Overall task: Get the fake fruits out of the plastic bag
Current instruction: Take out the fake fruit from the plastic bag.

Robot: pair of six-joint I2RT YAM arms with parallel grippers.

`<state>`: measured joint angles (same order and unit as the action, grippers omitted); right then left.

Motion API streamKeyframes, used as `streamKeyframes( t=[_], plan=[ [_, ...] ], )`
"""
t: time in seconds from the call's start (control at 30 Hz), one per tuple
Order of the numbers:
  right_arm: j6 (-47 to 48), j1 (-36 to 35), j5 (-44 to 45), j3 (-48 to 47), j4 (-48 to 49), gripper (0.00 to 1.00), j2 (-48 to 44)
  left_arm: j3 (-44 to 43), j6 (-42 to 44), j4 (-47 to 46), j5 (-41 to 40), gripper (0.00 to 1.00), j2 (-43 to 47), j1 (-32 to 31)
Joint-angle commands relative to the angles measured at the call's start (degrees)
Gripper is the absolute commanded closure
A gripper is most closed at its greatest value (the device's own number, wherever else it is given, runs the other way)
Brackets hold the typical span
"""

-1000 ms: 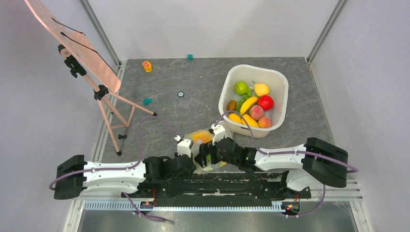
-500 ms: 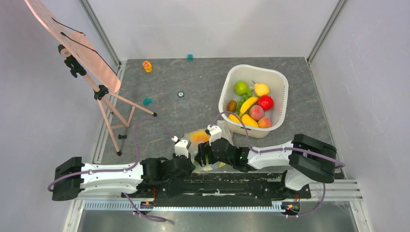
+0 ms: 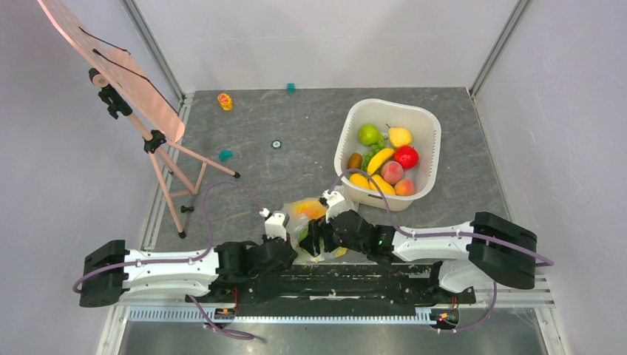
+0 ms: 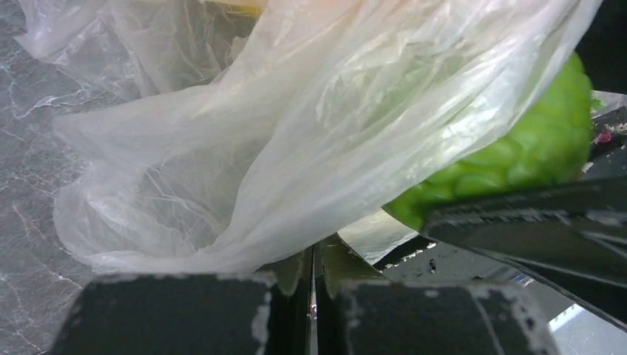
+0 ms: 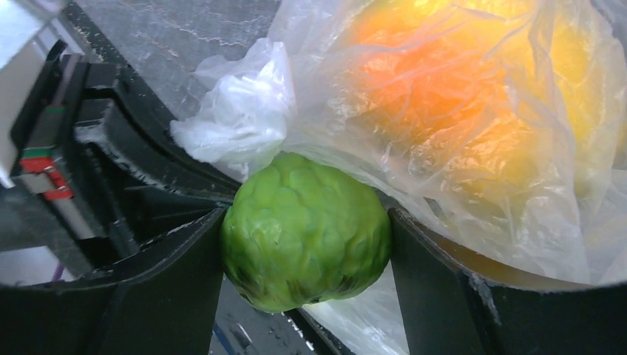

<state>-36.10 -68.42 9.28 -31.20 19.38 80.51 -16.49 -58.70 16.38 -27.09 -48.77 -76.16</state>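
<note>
At the near edge of the grey table (image 3: 296, 126), the left gripper (image 4: 313, 259) is clenched on a fold of the plastic bag (image 4: 222, 148), its fingers pressed together with the film pinched between them. Just beside it, the right gripper (image 3: 316, 235) grasps a bumpy green fruit (image 5: 304, 229), one finger on each side. The fruit is bare in the right wrist view and touches the crinkled bag. An orange-yellow fruit (image 5: 444, 96) lies inside the bag, just beyond. Farther back, toward the right edge, a white basin (image 3: 399, 203) holds a banana (image 3: 380, 160), a green apple (image 3: 368, 134), a pear (image 3: 400, 136) and other fruits. An easel (image 3: 148, 111) stands at the left edge. A teal block (image 3: 290, 87) sits at the far edge.
</note>
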Motion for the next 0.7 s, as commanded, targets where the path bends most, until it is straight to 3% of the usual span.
streamKeyframes(
  t=[0.0,0.4,0.67],
  plan=[
    [1.32,-0.13,-3.07,0.57,-0.86,0.47,-3.35,0.16,-2.81,1.04,-3.84,0.98,-0.25,-0.17],
    [2.86,-0.12,-5.31,1.98,-8.03,0.5,-16.22,-0.18,-3.47,1.91,-4.29,0.98,-0.26,-0.16],
    [4.95,0.7,-5.16,-4.56,-16.05,0.51,-22.77,-1.09,-1.33,1.84,-4.62,0.98,1.4,-0.15]
  ],
)
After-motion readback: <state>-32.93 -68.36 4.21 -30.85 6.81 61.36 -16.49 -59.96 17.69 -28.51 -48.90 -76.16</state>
